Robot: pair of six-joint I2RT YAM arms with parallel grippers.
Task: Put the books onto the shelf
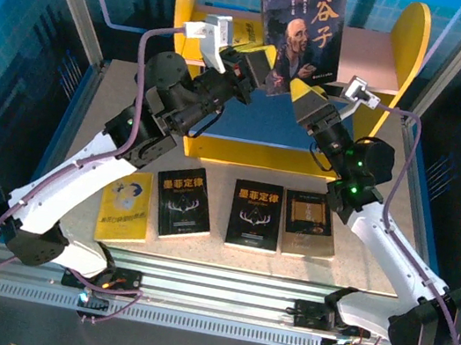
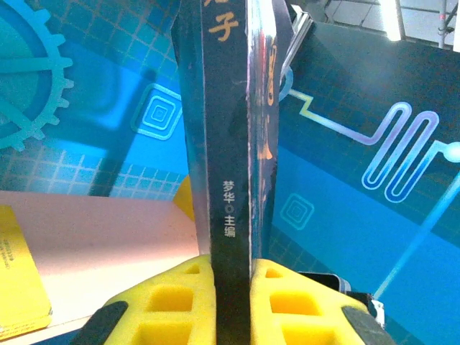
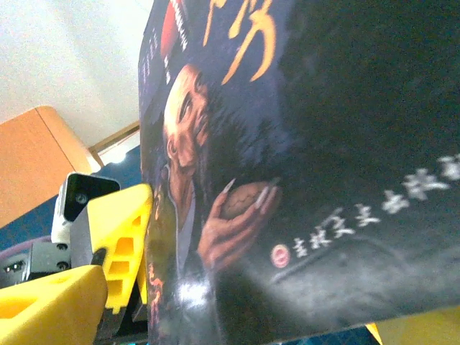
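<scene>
Top external view has the dark portrait book point(image 1: 296, 28) standing tall in the air, with its long side going up and down and its cover facing the arms. It leans a little. The big orange name 鬼谷子 is at the top. The book hangs between the two yellow sides of the shelf point(image 1: 407, 43), in front of the pink board point(image 1: 371, 59). The left gripper point(image 1: 264, 60) is clamped on the book's lower left edge. The right gripper point(image 1: 303, 89) is just beside the lower right corner, with its jaws apart and not holding the book.

Four more books lie flat in a row on the table point(image 1: 91, 103), near the arm bases. They are a yellow book point(image 1: 126, 208), a black book point(image 1: 185, 203), a second black book point(image 1: 256, 217) and a brown book point(image 1: 309, 225). Both black ones have white antlers and the words 墨菲定律. The yellow book's words are too small to read.

Left wrist view sees the thin side of the book, its spine point(image 2: 226, 144), squeezed between two yellow fingers point(image 2: 187, 302). The spine says 梦华 主编, with 子 higher up.

Right wrist view sees the cover up close. It has a man's face, his hand around a round brown thing, a round red stamp and blurry white words
</scene>
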